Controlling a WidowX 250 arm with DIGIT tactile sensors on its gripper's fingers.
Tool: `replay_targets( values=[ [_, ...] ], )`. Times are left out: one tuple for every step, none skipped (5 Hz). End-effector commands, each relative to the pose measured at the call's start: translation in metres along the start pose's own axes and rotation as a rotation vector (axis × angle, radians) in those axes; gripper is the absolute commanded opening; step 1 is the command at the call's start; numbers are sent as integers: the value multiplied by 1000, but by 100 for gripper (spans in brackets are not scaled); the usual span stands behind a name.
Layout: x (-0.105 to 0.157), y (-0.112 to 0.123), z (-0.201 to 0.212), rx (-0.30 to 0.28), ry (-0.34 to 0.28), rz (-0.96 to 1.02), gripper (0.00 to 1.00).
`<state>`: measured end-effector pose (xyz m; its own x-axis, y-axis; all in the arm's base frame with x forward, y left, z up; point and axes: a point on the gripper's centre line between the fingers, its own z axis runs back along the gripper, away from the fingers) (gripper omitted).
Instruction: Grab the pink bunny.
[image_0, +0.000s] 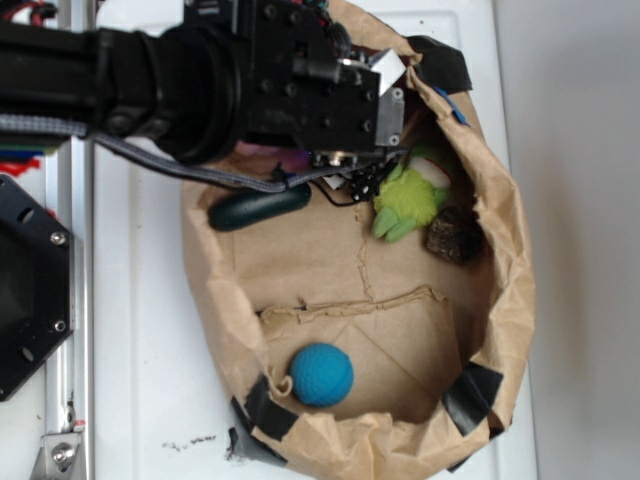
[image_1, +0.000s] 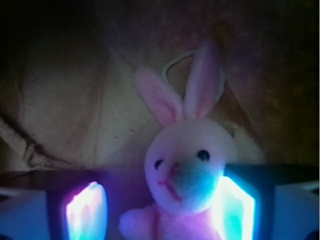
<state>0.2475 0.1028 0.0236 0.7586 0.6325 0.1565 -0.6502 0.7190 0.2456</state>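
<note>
Gripper (image_1: 160, 210) spread apart, not yet clamped, low inside paper bag (image_0: 505, 300). Pink bunny (image_1: 187, 165) between glowing pads (image_1: 85, 210), crowding the right-hand one. Best shifted slightly toward that side to centre it, then closed gently around body, not ears.

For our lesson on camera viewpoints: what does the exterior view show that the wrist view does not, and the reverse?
Only the exterior view shows the green plush, the blue ball, a dark brown lump, a dark green object and the robot arm. Only the wrist view shows the pink bunny, face and ears, between the glowing fingers of the gripper. Both show the brown paper bag lining.
</note>
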Motion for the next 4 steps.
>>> replay_targets(
  values=[
    [1, 10, -7, -12, 11, 14, 0],
    [1, 10, -6, -19, 13, 11, 0],
    [1, 10, -6, -21, 15, 11, 0],
    [0, 10, -7, -25, 19, 10, 0]
  ],
)
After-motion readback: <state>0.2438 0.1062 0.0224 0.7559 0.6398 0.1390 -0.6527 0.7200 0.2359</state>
